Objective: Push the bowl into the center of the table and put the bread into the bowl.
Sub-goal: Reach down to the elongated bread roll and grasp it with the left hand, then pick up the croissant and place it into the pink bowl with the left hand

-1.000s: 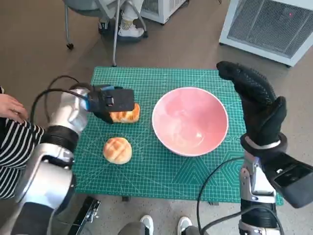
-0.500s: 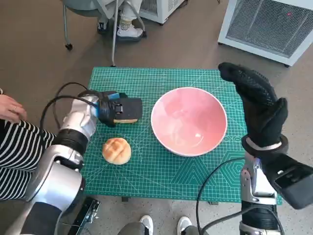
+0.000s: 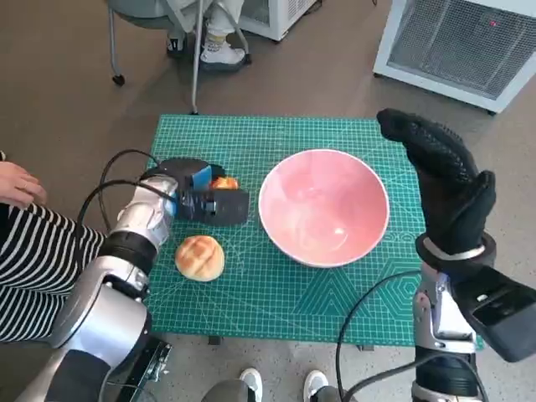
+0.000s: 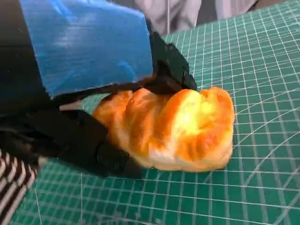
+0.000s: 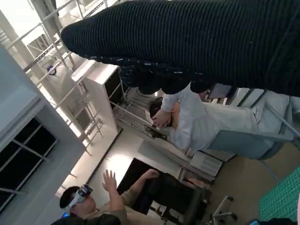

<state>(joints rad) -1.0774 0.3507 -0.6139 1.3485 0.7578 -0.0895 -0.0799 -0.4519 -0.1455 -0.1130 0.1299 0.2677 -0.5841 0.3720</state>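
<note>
The pink bowl (image 3: 324, 207) stands on the green mat (image 3: 276, 293), right of its middle. A long golden bread roll (image 3: 224, 182) lies left of the bowl and shows only as a sliver behind my left hand (image 3: 205, 201). In the left wrist view the roll (image 4: 178, 126) rests on the mat, gripped between the black fingers (image 4: 171, 70) of that hand (image 4: 84, 42). My gloved right hand (image 3: 444, 180) is raised flat beside the bowl's right rim, fingers stretched out and holding nothing.
A round bun (image 3: 199, 256) lies on the mat just in front of the left hand. A person's hand (image 3: 12, 184) and striped sleeve (image 3: 33, 260) are at the left edge. Chair legs and a shoe (image 3: 219, 48) are beyond the table, a white unit (image 3: 469, 42) far right.
My left hand has slid right and closed over the roll, which now is nearly hidden under it. The right hand and the bowl have hardly moved.
</note>
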